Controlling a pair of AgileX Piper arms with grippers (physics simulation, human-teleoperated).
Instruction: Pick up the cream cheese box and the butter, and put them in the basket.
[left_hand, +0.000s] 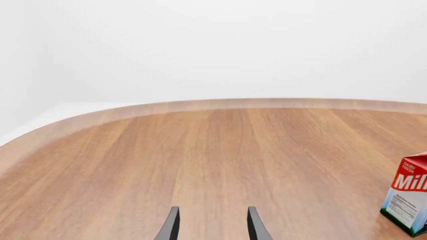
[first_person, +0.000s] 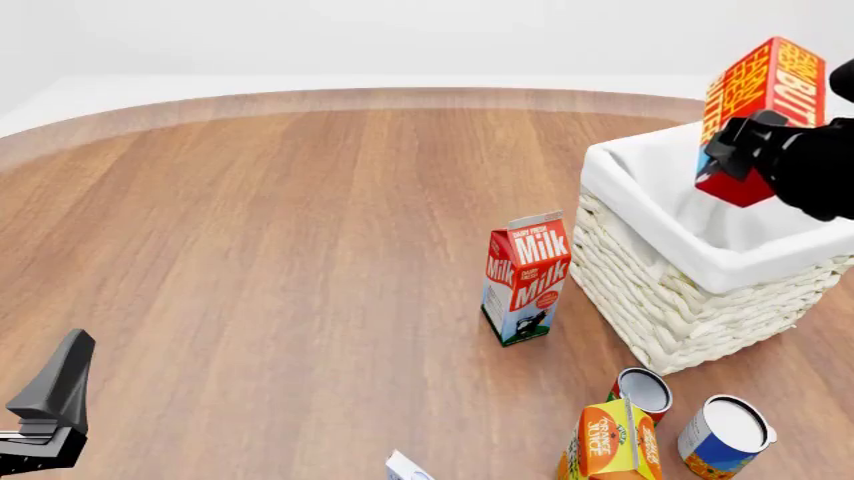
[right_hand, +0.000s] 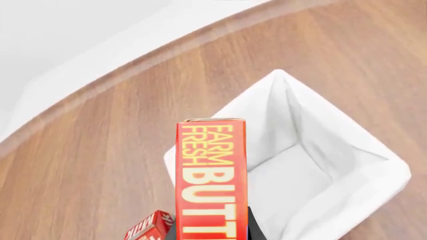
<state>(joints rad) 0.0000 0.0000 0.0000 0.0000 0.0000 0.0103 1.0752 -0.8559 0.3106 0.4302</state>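
My right gripper (first_person: 742, 152) is shut on the butter (first_person: 755, 92), a red and orange box, and holds it tilted in the air over the basket (first_person: 667, 290). From the right wrist the butter (right_hand: 212, 180) hangs above the white-lined basket (right_hand: 373, 150), whose inside holds nothing. Only a white and pale-blue corner of the cream cheese box (first_person: 406, 467) shows, at the front edge of the front view. My left gripper (first_person: 47, 400) is low at the near left, far from everything. Its wrist view shows the left gripper (left_hand: 213, 227) open over bare wood.
A red-and-white milk carton (first_person: 525, 277) stands just left of the basket and also shows as the milk carton (left_hand: 408, 197) and the milk carton (right_hand: 148, 227). An orange juice carton (first_person: 610, 440) and two cans (first_person: 645, 390) (first_person: 725, 435) sit in front of the basket.
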